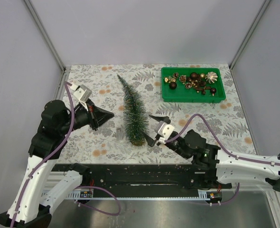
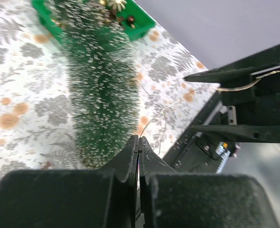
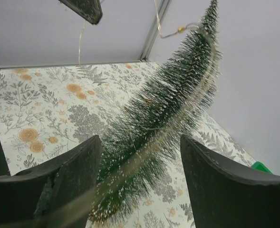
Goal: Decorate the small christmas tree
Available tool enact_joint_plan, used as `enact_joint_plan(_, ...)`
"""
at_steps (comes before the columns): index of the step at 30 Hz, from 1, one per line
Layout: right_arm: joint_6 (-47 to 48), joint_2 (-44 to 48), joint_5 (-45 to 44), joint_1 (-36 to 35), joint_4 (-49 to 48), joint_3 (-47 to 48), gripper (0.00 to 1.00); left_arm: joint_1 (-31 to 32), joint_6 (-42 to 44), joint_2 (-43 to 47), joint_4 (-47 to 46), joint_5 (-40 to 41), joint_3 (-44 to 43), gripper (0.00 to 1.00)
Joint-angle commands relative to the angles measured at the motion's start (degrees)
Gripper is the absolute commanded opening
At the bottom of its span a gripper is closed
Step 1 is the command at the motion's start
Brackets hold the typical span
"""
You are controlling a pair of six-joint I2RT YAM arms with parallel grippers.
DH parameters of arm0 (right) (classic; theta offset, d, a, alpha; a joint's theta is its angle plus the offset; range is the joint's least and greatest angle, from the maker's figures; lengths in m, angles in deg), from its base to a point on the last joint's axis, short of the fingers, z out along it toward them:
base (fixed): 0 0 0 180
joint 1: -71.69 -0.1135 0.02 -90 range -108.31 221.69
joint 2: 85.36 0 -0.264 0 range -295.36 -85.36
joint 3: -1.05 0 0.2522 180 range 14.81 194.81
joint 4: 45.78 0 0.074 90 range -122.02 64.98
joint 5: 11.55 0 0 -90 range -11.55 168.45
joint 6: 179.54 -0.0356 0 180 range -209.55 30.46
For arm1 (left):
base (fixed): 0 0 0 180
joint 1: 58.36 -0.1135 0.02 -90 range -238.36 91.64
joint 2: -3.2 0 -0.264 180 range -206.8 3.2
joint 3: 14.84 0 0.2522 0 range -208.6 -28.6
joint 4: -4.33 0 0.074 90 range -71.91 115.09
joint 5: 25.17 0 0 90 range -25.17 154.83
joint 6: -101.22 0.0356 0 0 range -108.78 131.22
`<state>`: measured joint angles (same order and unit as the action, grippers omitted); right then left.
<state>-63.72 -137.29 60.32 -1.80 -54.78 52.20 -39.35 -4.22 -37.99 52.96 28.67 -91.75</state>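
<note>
Top external: see small christmas tree (image 1: 131, 107) standing upright near the middle of the worktop (image 1: 92, 78) on its round wood base. Left gripper (image 1: 110, 114) just left of the tree, clear of the bristles, jaws closed to a point and aimed at it. Right gripper (image 1: 154, 129) just right of the base, jaws spread wide. Near finger close beside the wood disc; can't tell if touching. From this angle, tree beside those jaws, not between them. Green tray (image 1: 192, 99) of ornaments (image 1: 195, 80) at far right, well apart from tree and both grippers.

Left wrist: confirms left jaws pressed together, with a thin wire (image 2: 163, 110) coming out at the tips and arcing across to the upper finger of the right gripper. Looks pinched there. Tree straight ahead beyond the closed tips, slightly left, blurred.

Right wrist: looks up the tree through the open gap. Lower bristles framed between the two fingers but ahead of them, not clamped. Pale blurred strand along the tree's side, small gold bead (image 3: 180, 29) on the wire near the tip. Another length of wire hanging below the left gripper at top left.
</note>
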Motion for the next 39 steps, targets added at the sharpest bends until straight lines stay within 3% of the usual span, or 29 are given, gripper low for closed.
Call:
enact_joint_plan(1,-3.3,4.8,-3.7,-0.4,6.2,2.8,0.76,-0.5,0.5,1.9,-1.7,11.7,0.4,0.00)
enact_joint_plan(14,-13.4,8.5,-1.5,-0.4,18.3,12.4,0.70,-1.3,-3.9,2.7,-6.3,13.1,5.6,0.00)
enact_joint_plan(19,-12.3,8.9,-14.1,-0.4,25.1,12.7,0.77,-1.7,-4.9,3.4,-7.3,12.0,6.3,0.00)
enact_joint_plan(25,-12.4,4.3,-36.6,1.6,31.8,12.9,0.83,-2.5,-7.2,4.4,-10.2,8.7,7.7,0.00)
enact_joint_plan(29,-18.3,8.3,-35.4,6.7,33.0,13.1,0.85,-2.7,-7.3,4.4,-10.5,7.8,7.9,0.00)
enact_joint_plan(33,-17.5,10.2,-32.4,13.2,33.2,14.5,0.85,-2.8,-7.7,4.5,-11.1,6.6,8.0,0.00)
enact_joint_plan(37,-15.6,10.8,-30.0,13.8,35.6,19.0,0.85,-3.0,-8.1,4.6,-11.6,5.8,8.5,0.00)
enact_joint_plan(39,-14.8,13.1,-23.3,13.8,36.6,21.5,0.85,-3.1,-7.9,4.7,-11.6,5.3,8.4,0.00)
